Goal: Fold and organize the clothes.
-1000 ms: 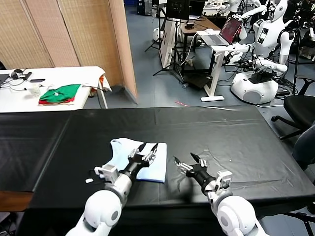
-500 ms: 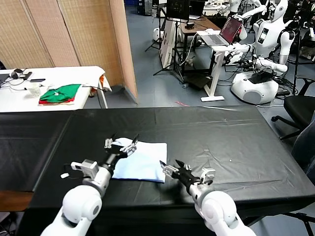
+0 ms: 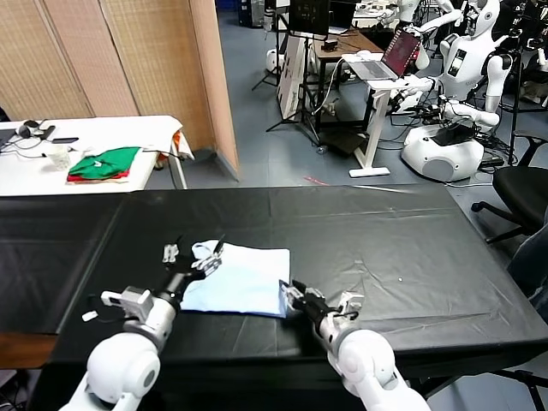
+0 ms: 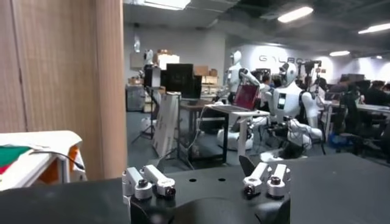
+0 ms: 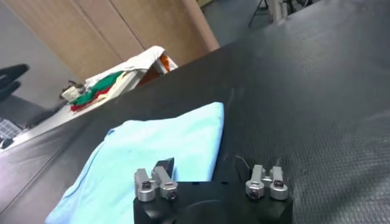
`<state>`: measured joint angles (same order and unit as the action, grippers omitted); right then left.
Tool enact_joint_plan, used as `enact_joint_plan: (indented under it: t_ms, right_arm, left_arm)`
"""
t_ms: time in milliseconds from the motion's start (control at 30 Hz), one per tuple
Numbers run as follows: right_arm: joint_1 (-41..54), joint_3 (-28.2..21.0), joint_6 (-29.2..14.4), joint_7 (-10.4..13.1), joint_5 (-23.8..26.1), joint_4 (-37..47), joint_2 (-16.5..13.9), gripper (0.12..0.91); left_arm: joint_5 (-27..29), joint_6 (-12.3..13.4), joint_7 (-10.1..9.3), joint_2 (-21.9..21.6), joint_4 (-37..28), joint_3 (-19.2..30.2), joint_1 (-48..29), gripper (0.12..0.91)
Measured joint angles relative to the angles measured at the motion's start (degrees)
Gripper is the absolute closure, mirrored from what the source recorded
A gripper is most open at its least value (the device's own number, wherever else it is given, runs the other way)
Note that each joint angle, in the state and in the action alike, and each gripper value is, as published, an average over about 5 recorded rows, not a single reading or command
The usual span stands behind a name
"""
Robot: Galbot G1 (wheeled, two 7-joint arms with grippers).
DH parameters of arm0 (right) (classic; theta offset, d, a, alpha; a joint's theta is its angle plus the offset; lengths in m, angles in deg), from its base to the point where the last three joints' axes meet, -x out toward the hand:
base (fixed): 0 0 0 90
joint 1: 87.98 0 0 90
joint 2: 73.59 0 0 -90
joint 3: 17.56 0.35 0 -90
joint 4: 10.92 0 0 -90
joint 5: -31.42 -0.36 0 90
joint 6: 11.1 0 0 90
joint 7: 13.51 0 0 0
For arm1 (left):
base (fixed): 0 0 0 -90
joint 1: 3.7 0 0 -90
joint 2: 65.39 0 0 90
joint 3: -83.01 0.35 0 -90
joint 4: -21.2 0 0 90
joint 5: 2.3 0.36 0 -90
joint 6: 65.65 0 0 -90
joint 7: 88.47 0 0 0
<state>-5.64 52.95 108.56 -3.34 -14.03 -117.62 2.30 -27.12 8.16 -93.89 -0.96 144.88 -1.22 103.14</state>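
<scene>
Black-covered desk [image 3: 402, 248] carries the folded T-shirt [image 3: 244, 281] near its front edge; the left gripper [image 3: 193, 253], spread apart, hovers at its far-left corner, while the right gripper [image 3: 295, 300], whose closure cannot be told, meets the near-right corner.

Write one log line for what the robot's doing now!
T-shirt: folded on black table | left gripper: open, at its far-left corner | right gripper: at its near-right corner
</scene>
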Motion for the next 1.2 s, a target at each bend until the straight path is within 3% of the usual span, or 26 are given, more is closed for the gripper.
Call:
enact_joint_plan:
  t_ms: [67, 167, 367, 600, 800, 933, 1033, 1200]
  right_arm:
    - [0.2, 0.0, 0.1, 0.0, 0.0, 0.3, 0.3, 0.770]
    - [0.5, 0.2, 0.4, -0.2, 0.0, 0.3, 0.4, 0.873]
    - [1.3, 2.1, 2.4, 0.2, 0.5, -1.5, -1.0, 0.884]
    - [1.5, 6.5, 8.0, 2.6, 6.8, -4.3, -5.2, 0.884]
    - [1.2, 10.0, 6.3, -1.0, 15.6, -3.1, -7.7, 0.884]
    - [1.0, 11.8, 6.6, -3.7, 17.3, -2.1, -8.7, 0.882]
    - [0.1, 13.0, 8.1, -4.5, 16.8, -2.6, -9.5, 0.801]
    - [-2.1, 15.8, 10.1, -3.1, 14.0, -5.9, -11.1, 0.491]
  left_arm:
    - [0.0, 0.0, -0.09, 0.0, 0.3, -0.3, 0.4, 0.123]
    - [0.2, 0.0, -0.17, 0.2, 0.5, -0.8, 1.1, 0.123]
    - [0.6, 0.6, -0.24, 0.7, 0.3, -2.1, 2.6, 0.123]
    - [1.1, 1.7, -0.14, 1.6, -0.6, -3.1, 3.4, 0.123]
    - [1.6, 2.4, -0.12, 2.5, -1.2, -3.0, 3.6, 0.123]
    - [2.0, 2.8, -0.15, 2.9, -1.8, -2.8, 3.8, 0.123]
    - [2.2, 2.9, -0.35, 3.2, -2.2, -2.7, 3.9, 0.123]
    - [2.2, 3.3, -0.73, 2.8, -2.1, -2.1, 4.1, 0.123]
